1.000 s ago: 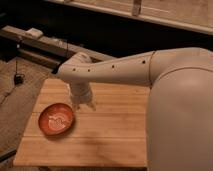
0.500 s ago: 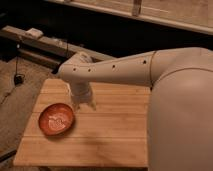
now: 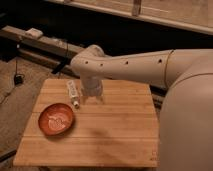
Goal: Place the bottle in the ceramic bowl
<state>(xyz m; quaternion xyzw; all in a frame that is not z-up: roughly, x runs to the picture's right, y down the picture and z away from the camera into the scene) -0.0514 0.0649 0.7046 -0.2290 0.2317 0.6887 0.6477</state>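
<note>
The small white bottle (image 3: 73, 93) lies on its side on the wooden table (image 3: 115, 135), near the back left edge, with its narrower cap end pointing toward me. The orange-red ceramic bowl (image 3: 57, 119) with a pale swirl at its centre sits on the table's left side, just in front of and left of the bottle. My gripper (image 3: 92, 93) hangs from the white arm (image 3: 130, 65) and points down at the table, just right of the bottle. The bottle lies apart from the bowl.
The table's left edge is close to the bowl. A dark low bench (image 3: 45, 45) runs behind the table with a small white object (image 3: 34, 33) on it. A cable and plug (image 3: 18, 77) lie on the carpet at left. My large white body (image 3: 187, 125) fills the right side.
The gripper has shifted a little to the right and back, away from the bowl. The bottle now shows lying on the table beside it; before, it was not visible.
</note>
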